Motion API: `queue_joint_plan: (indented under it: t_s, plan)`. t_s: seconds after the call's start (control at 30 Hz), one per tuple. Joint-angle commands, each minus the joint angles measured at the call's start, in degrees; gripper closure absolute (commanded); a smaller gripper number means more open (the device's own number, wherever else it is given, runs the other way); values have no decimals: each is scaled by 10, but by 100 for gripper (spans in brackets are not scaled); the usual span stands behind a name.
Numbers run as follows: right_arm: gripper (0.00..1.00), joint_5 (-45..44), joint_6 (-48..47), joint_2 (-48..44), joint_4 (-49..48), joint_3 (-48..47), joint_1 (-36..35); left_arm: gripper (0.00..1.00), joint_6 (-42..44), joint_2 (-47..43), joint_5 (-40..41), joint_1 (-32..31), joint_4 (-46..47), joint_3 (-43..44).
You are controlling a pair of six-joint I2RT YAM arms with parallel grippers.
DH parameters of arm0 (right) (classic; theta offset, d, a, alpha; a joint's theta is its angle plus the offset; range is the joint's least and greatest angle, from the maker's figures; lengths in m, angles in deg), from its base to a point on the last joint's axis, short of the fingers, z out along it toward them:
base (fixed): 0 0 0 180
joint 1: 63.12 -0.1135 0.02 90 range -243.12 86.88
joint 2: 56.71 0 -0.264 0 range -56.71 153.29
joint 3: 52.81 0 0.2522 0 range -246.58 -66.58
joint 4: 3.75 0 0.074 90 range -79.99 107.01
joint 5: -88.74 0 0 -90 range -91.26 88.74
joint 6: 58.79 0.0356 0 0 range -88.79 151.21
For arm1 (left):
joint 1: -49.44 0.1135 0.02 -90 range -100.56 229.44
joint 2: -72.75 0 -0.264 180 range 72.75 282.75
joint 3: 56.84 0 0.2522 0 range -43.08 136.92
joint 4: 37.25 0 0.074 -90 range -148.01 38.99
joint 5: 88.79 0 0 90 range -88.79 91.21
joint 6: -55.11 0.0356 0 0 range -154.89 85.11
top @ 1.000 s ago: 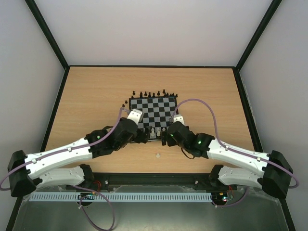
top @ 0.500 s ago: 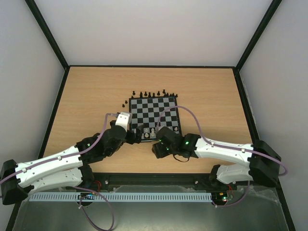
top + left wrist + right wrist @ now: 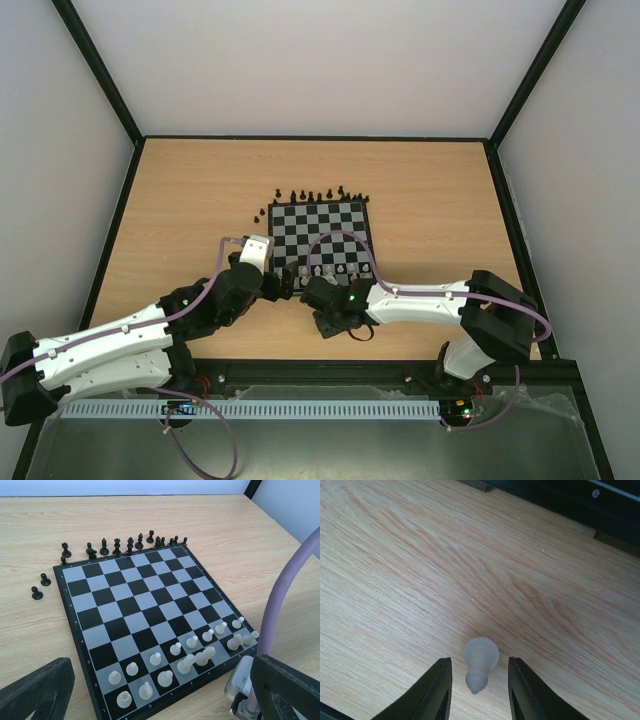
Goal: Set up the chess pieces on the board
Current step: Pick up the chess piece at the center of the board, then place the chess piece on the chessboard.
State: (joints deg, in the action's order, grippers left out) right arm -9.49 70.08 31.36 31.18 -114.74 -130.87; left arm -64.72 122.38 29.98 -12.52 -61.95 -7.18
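Left jaws stood wide open near the board (image 3: 145,605). Right jaws flanked a cream piece (image 3: 480,662) on the surface (image 3: 395,555) without contact.

a light wooden tabletop (image 3: 200,200) with fine grain fills the middle of the top view, edged by a thin black rim (image 3: 310,138). plain white walls (image 3: 320,60) rise behind it and at both sides, met by black corner posts (image 3: 95,65) slanting to the upper corners. along the lower edge lies a white slotted strip (image 3: 300,409), with a grey metal sheet (image 3: 330,450) below it.
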Motion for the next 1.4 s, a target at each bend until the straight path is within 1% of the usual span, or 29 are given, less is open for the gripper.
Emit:
queue_joint_plan:
  t_s: [0.0,0.1,0.17,0.33,0.47,0.63,0.97,1.37]
  plan:
    - [69,-8,8,6,43,-9,-6,1,-4,-1,11,3,14,-3]
    - [74,-9,8,8,41,-9,-6,1,-3,1,11,3,15,-3]
    - [75,-7,7,9,38,-9,-7,1,-3,2,12,3,15,-3]
    - [83,-9,6,4,34,-10,-7,1,-2,9,9,3,15,-3]
    - [88,-32,9,-7,45,-14,-7,1,-1,13,8,3,17,-2]
    - [89,-69,10,-24,65,-26,9,1,0,20,9,3,18,-2]
    - [89,-81,-40,-53,100,-49,98,1,1,25,9,3,18,0]
    - [89,-80,-80,-23,89,-84,152,1,2,29,11,3,18,0]
